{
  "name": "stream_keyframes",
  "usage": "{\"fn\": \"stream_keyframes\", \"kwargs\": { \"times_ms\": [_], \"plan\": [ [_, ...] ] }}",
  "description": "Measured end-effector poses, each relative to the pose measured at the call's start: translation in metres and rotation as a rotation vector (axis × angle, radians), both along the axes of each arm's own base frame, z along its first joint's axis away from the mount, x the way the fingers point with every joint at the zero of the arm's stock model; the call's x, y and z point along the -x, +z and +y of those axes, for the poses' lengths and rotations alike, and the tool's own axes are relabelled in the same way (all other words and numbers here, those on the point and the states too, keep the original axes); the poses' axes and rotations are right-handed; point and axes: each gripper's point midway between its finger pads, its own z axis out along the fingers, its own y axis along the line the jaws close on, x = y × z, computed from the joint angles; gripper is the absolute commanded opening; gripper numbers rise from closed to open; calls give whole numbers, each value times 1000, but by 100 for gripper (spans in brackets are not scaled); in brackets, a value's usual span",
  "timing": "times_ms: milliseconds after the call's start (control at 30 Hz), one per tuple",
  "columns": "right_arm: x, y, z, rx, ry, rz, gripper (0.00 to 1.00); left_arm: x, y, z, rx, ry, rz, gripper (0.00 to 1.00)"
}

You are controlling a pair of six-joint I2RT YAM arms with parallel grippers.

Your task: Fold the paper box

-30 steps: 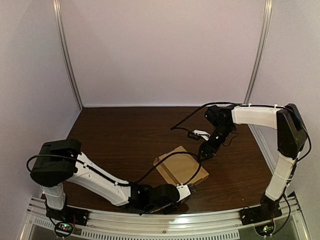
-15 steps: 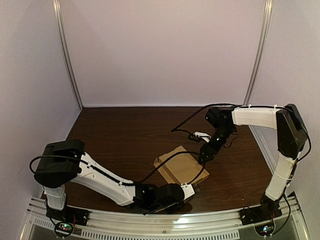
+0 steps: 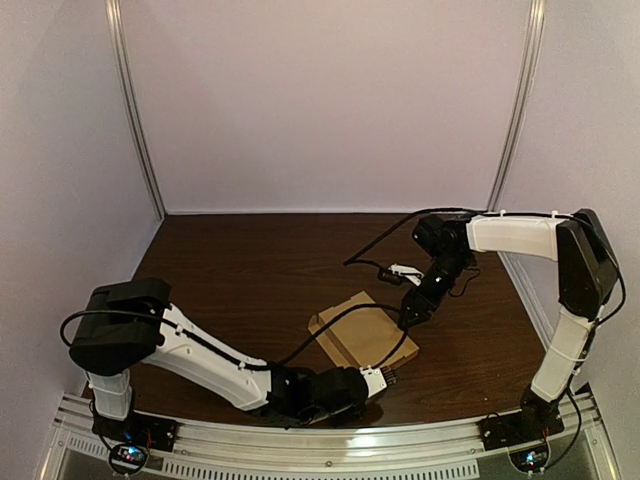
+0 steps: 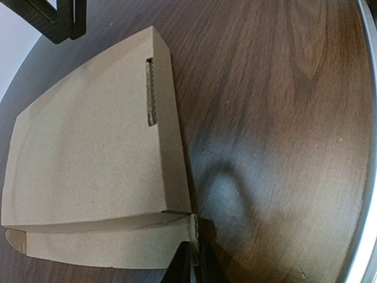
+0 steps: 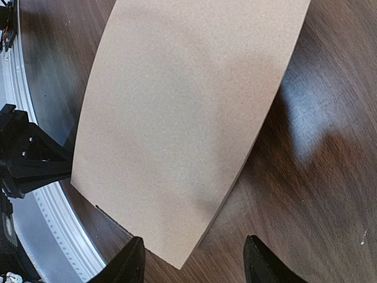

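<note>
At the near edge of the table (image 3: 240,262), right of centre, the left gripper (image 3: 385,378) meets the near flap corner of the flat paper box (image 3: 362,332). Its fingers (image 4: 179,268) sit close together; whether they pinch cannot be told. Beyond, the right gripper (image 3: 410,312) hangs spread over the box's far-right edge. The box lies well apart from the table's side and far edges.

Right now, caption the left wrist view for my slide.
Left end effector at corner of flat cardboard box on table.
</note>
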Motion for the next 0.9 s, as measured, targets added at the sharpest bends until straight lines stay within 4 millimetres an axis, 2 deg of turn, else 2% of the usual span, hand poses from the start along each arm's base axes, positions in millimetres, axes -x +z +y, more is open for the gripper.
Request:
{"fn": "stream_keyframes", "kwargs": {
  "times_ms": [467, 767, 900],
  "plan": [
    [12, -5, 1, -29, 8, 49, 61, -6, 0, 1, 2, 14, 2, 7],
    [15, -17, 3, -30, 6, 106, 49, -6, 0, 1, 5, 13, 1, 1],
    [16, -25, 1, -18, 0, 130, 48, -7, 0, 2, 10, 13, -1, 1]
  ]
}}
